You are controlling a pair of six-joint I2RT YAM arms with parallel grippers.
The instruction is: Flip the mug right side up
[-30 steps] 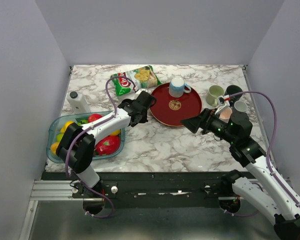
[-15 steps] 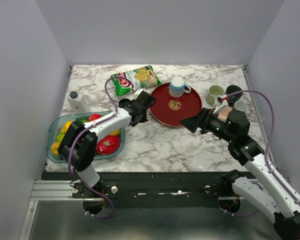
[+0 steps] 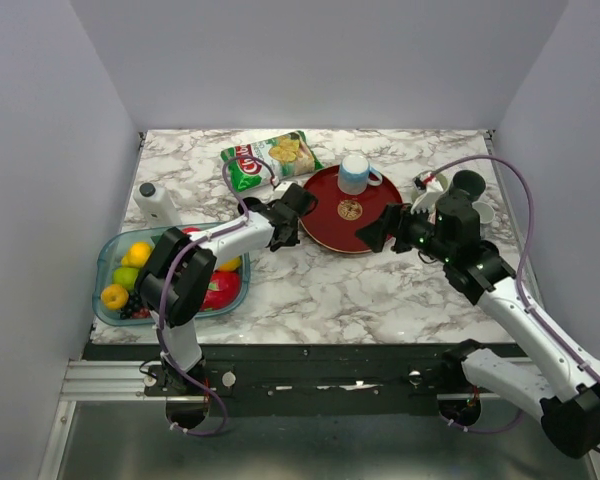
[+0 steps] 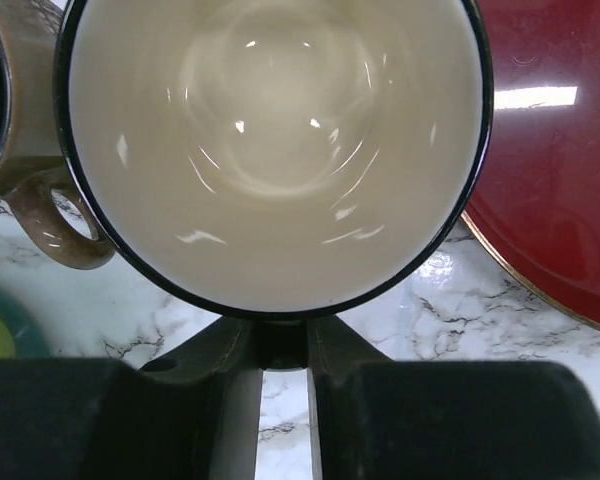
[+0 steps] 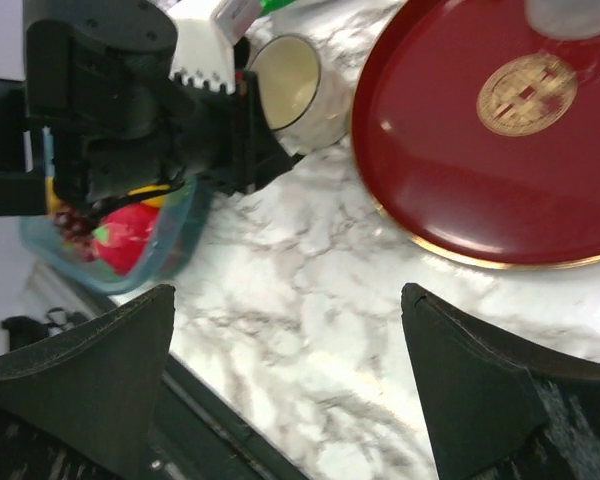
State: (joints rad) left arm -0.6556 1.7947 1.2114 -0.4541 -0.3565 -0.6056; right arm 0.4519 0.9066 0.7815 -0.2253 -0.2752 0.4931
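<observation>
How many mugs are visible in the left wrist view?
2: a cream-lined mug fills the centre; a brown mug with handle sits at the left edge, partly cut off.

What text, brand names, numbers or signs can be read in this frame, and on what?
Snack bag: white lettering on a red logo, apparently starting with "C"; the rest is too small to read.
Red plate: gold emblem at its centre, too blurred to show any characters.
White bottle: no label visible.
Cream mug: plain inside, no print visible.
</observation>
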